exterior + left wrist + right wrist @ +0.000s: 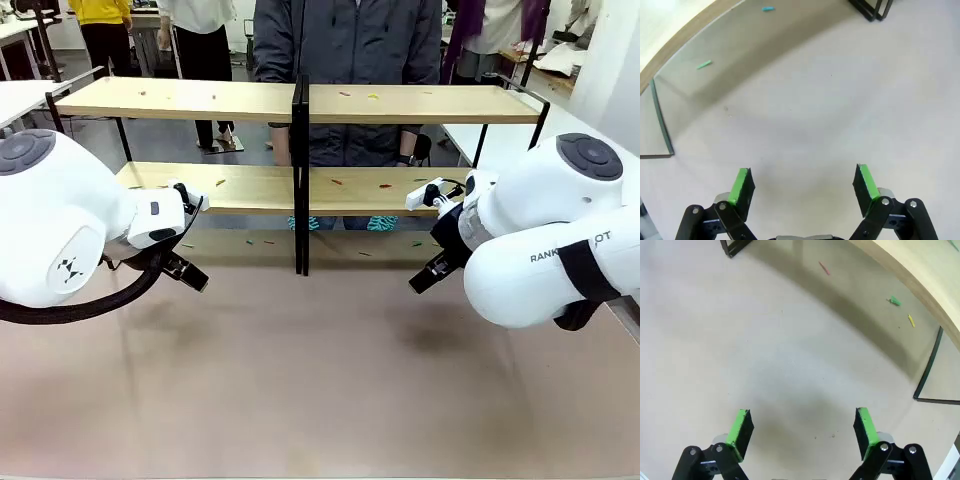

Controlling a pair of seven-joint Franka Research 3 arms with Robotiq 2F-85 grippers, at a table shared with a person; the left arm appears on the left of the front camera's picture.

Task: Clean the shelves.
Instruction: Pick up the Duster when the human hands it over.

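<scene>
The shelves [200,100] stand across the far half of the table: two tiers of light-wood boards on a thin black frame with a central upright [300,180]. Small coloured scraps lie on the top board [373,96], on the lower board [335,182] and on the table under it [255,241]. My left gripper [197,278] [803,185] hangs open over bare table in front of the left half. My right gripper [418,283] [802,427] is open too, in front of the right half. Neither holds anything. Green [704,64] and red [824,268] scraps lie ahead of them.
A person in a dark jacket [350,45] stands right behind the shelves. The lower board's edge [670,47] [920,275] and black frame legs [872,11] [927,375] lie close ahead of each gripper. White tables [20,95] flank the sides.
</scene>
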